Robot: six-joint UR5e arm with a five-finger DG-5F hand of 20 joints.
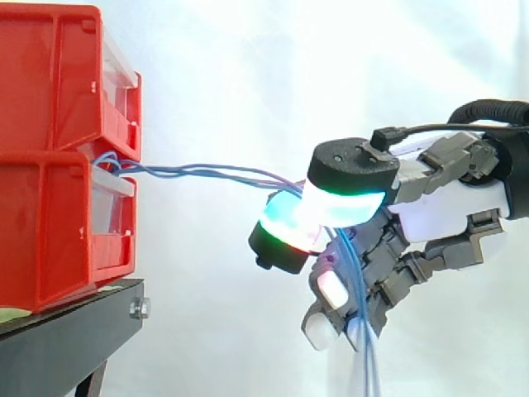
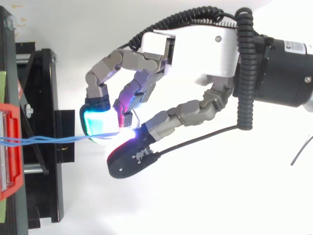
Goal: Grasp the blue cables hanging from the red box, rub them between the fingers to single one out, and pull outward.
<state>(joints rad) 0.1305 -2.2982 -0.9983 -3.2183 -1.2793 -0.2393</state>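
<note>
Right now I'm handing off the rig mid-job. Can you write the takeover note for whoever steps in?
Hand: shut on the blue cables, pinched between its glowing pads.
Cables: they run nearly level from the front of the stacked red bins, where upper meets lower, to the pinch. The loose ends hang down past the fingers.
Done: grasp made, with the hand apart from the bins.
Left: several strands enter the pinch together, so one is not yet singled out. Rub them, then pull outward.

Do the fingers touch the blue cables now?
Touching. In the side view the blue cables run into the pinch between the glowing fingers of the hand and hang out below.
</note>
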